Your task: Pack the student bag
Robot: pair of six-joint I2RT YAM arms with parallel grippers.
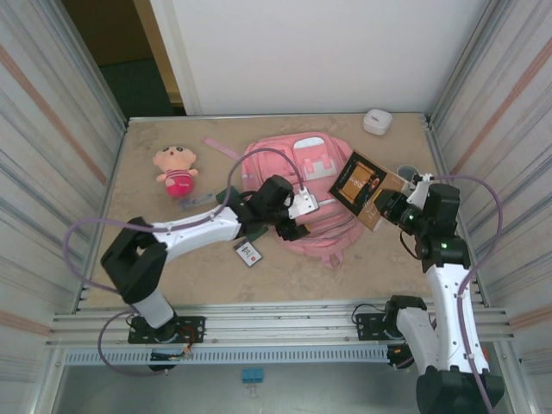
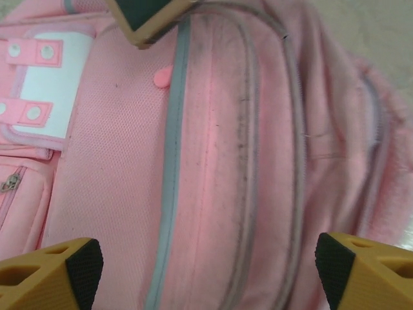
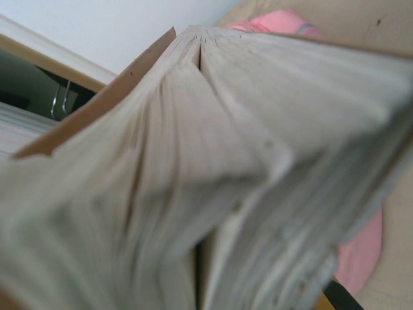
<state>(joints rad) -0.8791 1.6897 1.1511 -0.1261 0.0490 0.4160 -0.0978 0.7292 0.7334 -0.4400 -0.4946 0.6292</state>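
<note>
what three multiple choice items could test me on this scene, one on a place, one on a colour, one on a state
1. Where is the plush doll?
A. on the table, left of the student bag
B. inside the bag
C. clamped in a gripper

2. What colour is the student bag?
A. blue
B. pink
C. green

3. How do the left fingers stand?
A. shut on a zip pull
B. wide open over the bag, holding nothing
C. shut on a strap

Answers:
1 A, the top view shows the doll lying on the bare table, apart from the bag.
2 B, the bag's fabric is pink in the top and left wrist views.
3 B, the left wrist view shows the two pads far apart, with only the bag's fabric between them.
</note>
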